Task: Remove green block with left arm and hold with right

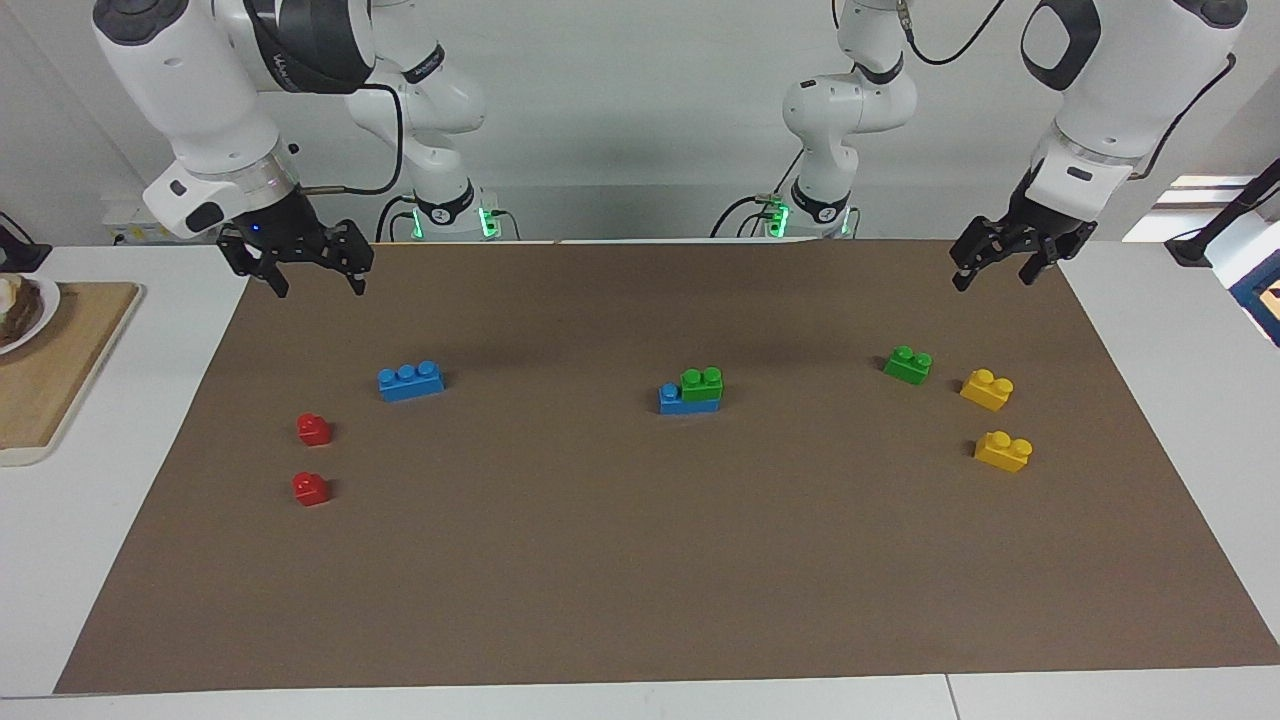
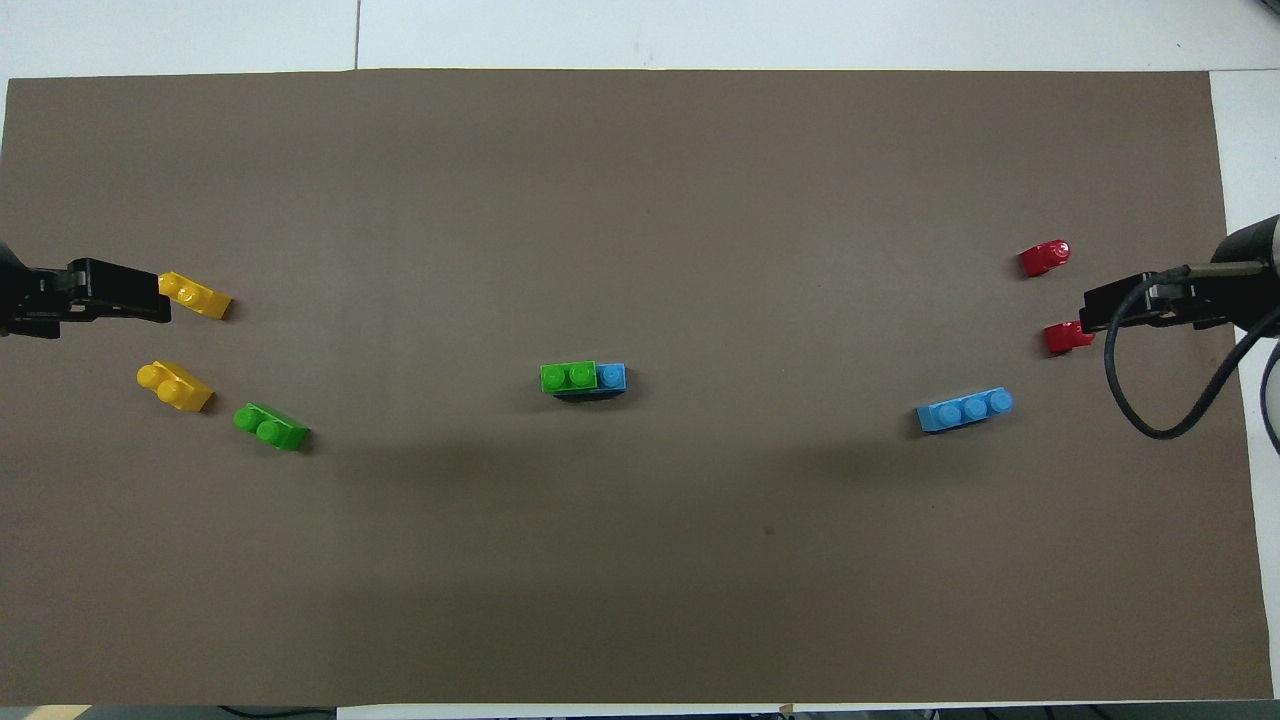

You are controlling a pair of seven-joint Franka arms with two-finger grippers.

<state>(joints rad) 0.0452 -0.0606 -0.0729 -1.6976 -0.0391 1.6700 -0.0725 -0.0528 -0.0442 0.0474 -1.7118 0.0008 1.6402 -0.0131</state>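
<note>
A green block (image 1: 702, 381) sits pressed on one end of a blue three-stud brick (image 1: 688, 401) in the middle of the brown mat; both show in the overhead view, the green block (image 2: 568, 377) on the blue brick (image 2: 612, 377). A second green block (image 1: 908, 364) (image 2: 271, 427) lies loose toward the left arm's end. My left gripper (image 1: 993, 281) (image 2: 160, 297) is open and empty, raised over the mat's edge at its own end. My right gripper (image 1: 320, 289) (image 2: 1090, 312) is open and empty, raised at its own end.
Two yellow bricks (image 1: 987, 388) (image 1: 1003, 450) lie beside the loose green block. A lone blue brick (image 1: 411, 380) and two red bricks (image 1: 314, 429) (image 1: 311, 489) lie toward the right arm's end. A wooden board (image 1: 60, 370) with a plate lies off the mat there.
</note>
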